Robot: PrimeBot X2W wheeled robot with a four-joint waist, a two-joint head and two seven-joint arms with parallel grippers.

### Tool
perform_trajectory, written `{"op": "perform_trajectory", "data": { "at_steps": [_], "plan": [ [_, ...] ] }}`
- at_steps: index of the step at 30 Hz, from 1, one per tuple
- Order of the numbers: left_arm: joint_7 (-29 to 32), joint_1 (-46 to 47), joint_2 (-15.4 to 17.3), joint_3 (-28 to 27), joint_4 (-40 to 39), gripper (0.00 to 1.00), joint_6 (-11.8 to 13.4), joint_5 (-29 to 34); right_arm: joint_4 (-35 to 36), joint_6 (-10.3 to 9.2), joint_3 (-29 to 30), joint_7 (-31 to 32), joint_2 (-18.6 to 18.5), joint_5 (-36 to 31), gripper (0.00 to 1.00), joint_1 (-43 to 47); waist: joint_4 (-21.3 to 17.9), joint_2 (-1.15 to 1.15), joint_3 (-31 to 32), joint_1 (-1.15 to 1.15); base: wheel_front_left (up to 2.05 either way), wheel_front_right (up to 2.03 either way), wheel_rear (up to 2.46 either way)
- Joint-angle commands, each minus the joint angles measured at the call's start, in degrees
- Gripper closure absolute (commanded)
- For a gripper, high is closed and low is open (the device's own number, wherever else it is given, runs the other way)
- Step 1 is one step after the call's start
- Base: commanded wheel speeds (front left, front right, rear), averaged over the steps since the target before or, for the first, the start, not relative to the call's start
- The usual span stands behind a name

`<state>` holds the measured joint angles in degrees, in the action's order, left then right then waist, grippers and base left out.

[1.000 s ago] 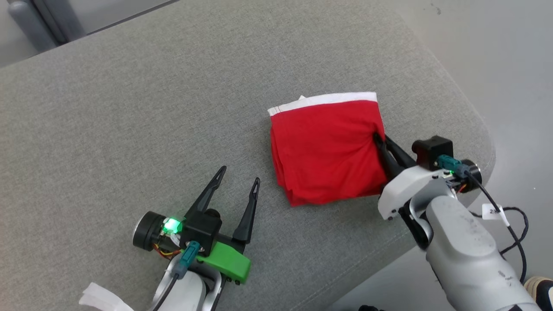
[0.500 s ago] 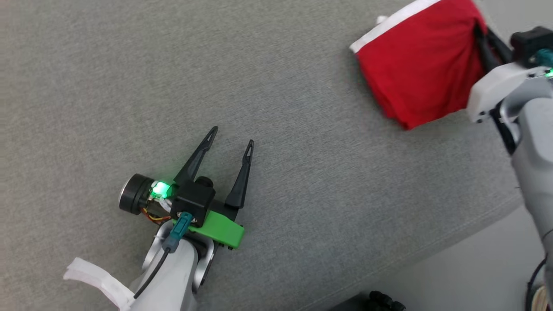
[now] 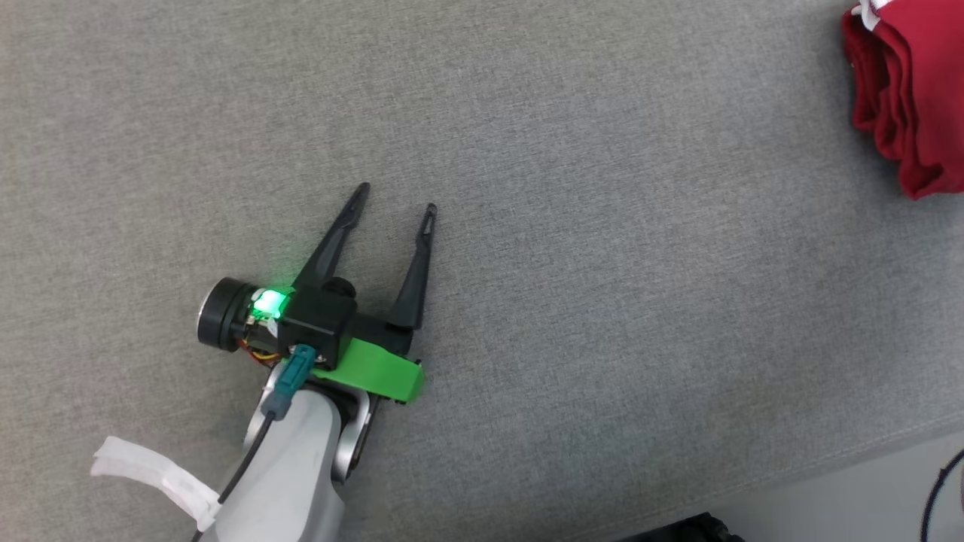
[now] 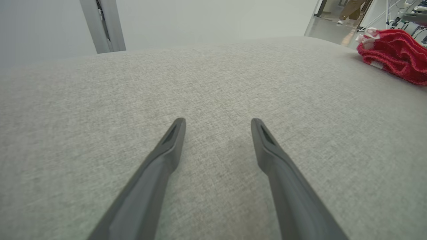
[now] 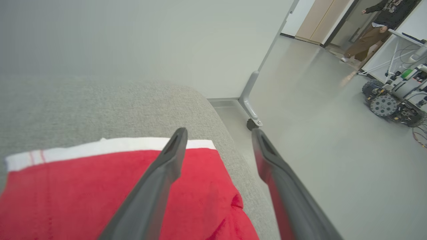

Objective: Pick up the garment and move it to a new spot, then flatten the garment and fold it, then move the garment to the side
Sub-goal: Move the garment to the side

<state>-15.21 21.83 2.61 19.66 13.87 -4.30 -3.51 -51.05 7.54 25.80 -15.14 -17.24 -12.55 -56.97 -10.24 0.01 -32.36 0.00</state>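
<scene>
The garment (image 3: 919, 98), red and folded into several layers, lies at the top right corner of the head view on the grey padded surface (image 3: 602, 263). My left gripper (image 3: 397, 197) rests open on bare grey fabric, far to the left of it. In the left wrist view the open left gripper (image 4: 217, 120) holds nothing and the garment (image 4: 393, 53) sits far right. In the right wrist view my right gripper (image 5: 218, 130) is open just above the garment (image 5: 83, 193). Its white band lies near the surface's rounded edge, and nothing is between the fingers.
The grey surface ends close to the garment, with pale floor (image 5: 317, 150) beyond. A partition foot with a caster (image 5: 250, 113), a wheeled machine (image 5: 390, 100) and a person (image 5: 377, 23) stand on that side. A white tag (image 3: 151, 474) hangs from my left forearm.
The head camera has swung left, so the garment now sits at the picture's right edge. My right gripper, shut on the garment's right edge before, has opened and let go.
</scene>
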Motion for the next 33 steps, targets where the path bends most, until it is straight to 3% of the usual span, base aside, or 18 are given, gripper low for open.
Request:
{"op": "perform_trajectory", "data": {
  "at_steps": [1, 6, 16, 28, 33],
  "plan": [
    [0.1, -0.6, 0.9, -1.3, 1.0, 0.0, 0.8, -0.7, 2.9, -0.11, 1.7, 0.0, 1.0, 0.5, 0.0, 0.8, 1.2, -0.01, 1.2, 0.0, 0.0, 0.0, 0.0],
    [0.1, -1.2, 0.6, -3.5, 0.6, 0.0, 1.2, -1.4, 13.5, -0.1, -0.6, 0.0, 6.6, 3.0, 0.0, 4.0, 2.2, -0.01, 4.3, 0.0, 0.0, 0.0, 0.0],
    [0.1, -3.2, 0.5, -10.4, 0.0, 0.0, 2.3, -2.1, 27.4, -0.1, -12.2, 0.0, 12.1, 14.5, 0.0, 12.4, 4.2, -0.01, 10.3, 0.0, 0.0, 0.0, 0.0],
    [0.1, -8.6, 0.4, -14.7, 3.2, 0.0, 3.7, -5.9, 27.7, -0.1, -20.5, 0.0, 14.2, 21.3, 0.0, 27.8, 7.2, -0.01, 18.6, 0.0, 0.0, 0.0, 0.0],
    [0.1, -12.0, 0.4, -15.6, 4.7, 0.0, 4.1, -6.9, 27.2, -0.1, -23.7, 0.0, 14.2, 21.3, 0.0, 33.5, 7.8, -0.01, 21.7, 0.0, 0.0, 0.0, 0.0]
  ]
}}
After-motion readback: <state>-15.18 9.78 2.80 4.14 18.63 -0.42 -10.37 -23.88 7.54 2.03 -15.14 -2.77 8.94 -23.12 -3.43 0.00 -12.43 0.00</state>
